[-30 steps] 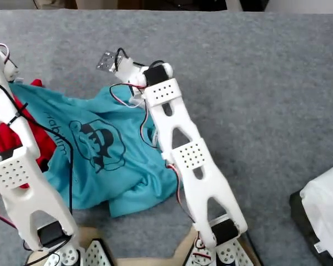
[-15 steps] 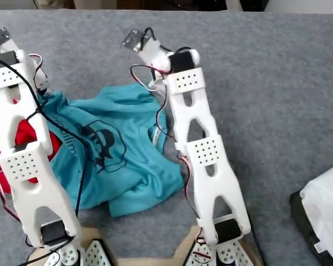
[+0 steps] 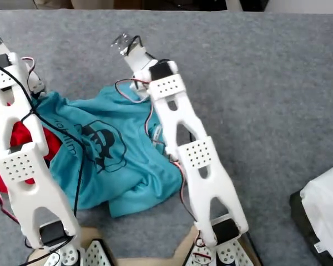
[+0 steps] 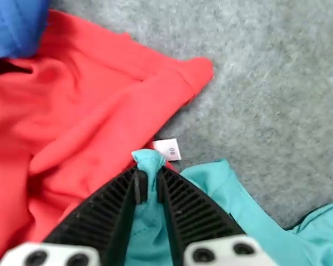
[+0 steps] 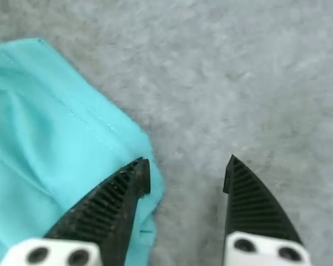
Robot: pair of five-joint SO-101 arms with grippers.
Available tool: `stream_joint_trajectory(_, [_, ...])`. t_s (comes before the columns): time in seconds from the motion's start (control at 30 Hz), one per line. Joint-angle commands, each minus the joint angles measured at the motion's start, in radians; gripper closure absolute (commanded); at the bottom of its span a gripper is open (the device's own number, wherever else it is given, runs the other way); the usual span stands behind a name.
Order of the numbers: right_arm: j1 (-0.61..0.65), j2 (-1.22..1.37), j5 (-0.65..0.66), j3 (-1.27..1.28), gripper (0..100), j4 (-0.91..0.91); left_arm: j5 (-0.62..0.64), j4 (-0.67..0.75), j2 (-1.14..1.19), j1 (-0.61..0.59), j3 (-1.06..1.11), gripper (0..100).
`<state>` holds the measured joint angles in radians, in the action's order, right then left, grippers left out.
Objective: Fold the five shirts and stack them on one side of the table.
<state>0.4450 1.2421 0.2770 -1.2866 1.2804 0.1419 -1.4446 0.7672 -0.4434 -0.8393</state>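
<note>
A crumpled teal shirt (image 3: 111,158) with a dark print lies between my two arms, partly over a red shirt (image 3: 23,137) at the left edge. My left gripper (image 4: 148,177) is shut on a small fold of the teal shirt (image 4: 250,216), just above the red shirt (image 4: 72,111); a white label (image 4: 167,149) shows beside the pinch. In the high view that gripper (image 3: 38,88) is at the shirt's far left corner. My right gripper (image 5: 187,166) is open at the teal shirt's (image 5: 50,122) far edge, one finger over the cloth and the other over grey table. From above it (image 3: 137,83) sits at the shirt's far right corner.
A blue garment (image 4: 14,22) lies beyond the red one. A white bag (image 3: 327,202) over a dark object (image 3: 302,213) sits at the right edge. The grey table (image 3: 255,83) stretches to the right and far side.
The left arm swung inward from the left edge, drawing the teal shirt's corner rightward. The right arm moved away and right, then came back left to the shirt's far edge.
</note>
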Motion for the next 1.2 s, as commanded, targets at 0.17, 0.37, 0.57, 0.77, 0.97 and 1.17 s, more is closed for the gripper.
stream_joint_trajectory(0.17, [0.039, -0.053, -0.014, 0.028, 77.9, -0.012, 0.000, 0.066, -0.013, -0.008, 0.106, 98])
stream_joint_trajectory(0.37, [0.039, -0.053, -0.006, 0.030, 90.2, -0.005, 0.000, 0.098, -0.015, -0.020, 0.146, 98])
stream_joint_trajectory(0.57, [0.024, -0.058, -0.011, 0.022, 99.3, 0.014, 0.000, 0.126, -0.015, -0.058, 0.149, 98])
stream_joint_trajectory(0.77, [-0.051, -0.068, -0.012, -0.061, 99.4, 0.057, 0.000, 0.135, -0.007, -0.069, 0.149, 98])
stream_joint_trajectory(0.97, [-0.102, -0.088, -0.012, -0.275, 99.4, 0.129, 0.000, 0.152, 0.038, -0.069, 0.140, 98])
stream_joint_trajectory(1.17, [-0.104, -0.094, -0.012, -0.314, 99.3, 0.141, 0.000, 0.152, 0.042, -0.069, 0.140, 98])
